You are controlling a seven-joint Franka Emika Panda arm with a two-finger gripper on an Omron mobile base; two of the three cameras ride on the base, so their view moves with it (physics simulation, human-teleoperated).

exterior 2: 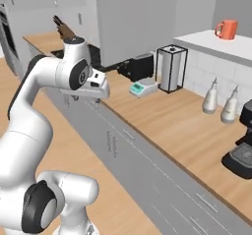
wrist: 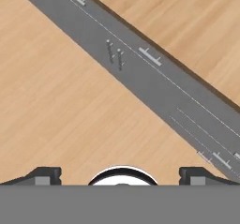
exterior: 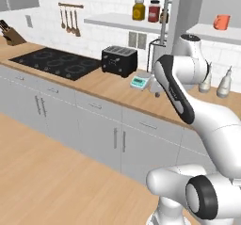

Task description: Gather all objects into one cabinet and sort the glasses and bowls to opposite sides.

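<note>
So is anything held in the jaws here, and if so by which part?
Nothing is held: the gripper has its jaws apart with only floor and cabinet fronts beyond.

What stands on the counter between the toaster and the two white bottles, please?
In the right base view, between the toaster and the white bottles stand a small teal kitchen scale and a paper towel holder, then bare wooden counter.

The arm (exterior: 188, 101) comprises smooth, glossy white rounded link housings with dark grey-black joint discs and seams, a bulbous white base (exterior 2: 54, 199), and two small dark fingertips (wrist: 44, 175).
</note>
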